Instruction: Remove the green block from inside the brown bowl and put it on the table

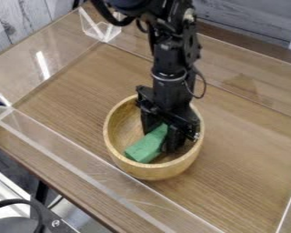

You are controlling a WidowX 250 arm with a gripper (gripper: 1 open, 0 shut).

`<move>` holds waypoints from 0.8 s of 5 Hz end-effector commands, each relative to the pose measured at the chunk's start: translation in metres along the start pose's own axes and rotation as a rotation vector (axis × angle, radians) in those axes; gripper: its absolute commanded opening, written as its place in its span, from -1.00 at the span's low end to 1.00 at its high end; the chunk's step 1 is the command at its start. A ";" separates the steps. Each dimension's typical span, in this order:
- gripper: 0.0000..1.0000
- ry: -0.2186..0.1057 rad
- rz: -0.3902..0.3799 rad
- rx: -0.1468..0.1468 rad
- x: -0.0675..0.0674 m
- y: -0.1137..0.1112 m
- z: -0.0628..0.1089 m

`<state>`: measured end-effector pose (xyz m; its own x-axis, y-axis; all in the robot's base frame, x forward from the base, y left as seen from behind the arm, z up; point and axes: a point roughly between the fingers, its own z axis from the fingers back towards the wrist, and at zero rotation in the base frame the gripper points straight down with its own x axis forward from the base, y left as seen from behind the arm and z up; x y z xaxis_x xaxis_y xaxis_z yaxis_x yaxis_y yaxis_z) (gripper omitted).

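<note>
The brown bowl [120, 151] sits on the table [233, 173] near the front acrylic wall. Inside it lies the green block [145, 146], tilted, its lower end toward the bowl's front left. My gripper [167, 135] reaches straight down into the bowl from the black arm above. Its black fingers [181, 134] are closed in on the block's upper right end, which they hide. The block rests low in the bowl.
Low clear acrylic walls [45, 146] edge the table on the left and front. The black arm [173, 45] rises over the bowl toward the back. Bare wood spreads to the right and behind the bowl.
</note>
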<state>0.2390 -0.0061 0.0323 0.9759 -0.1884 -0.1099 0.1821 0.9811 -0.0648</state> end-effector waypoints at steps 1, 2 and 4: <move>-1.00 -0.092 0.002 0.011 0.011 0.004 0.031; -1.00 -0.132 0.021 0.013 0.014 0.008 0.056; -1.00 -0.219 0.118 0.031 0.025 0.054 0.106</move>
<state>0.2777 0.0459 0.1153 0.9975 -0.0522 0.0477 0.0545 0.9974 -0.0477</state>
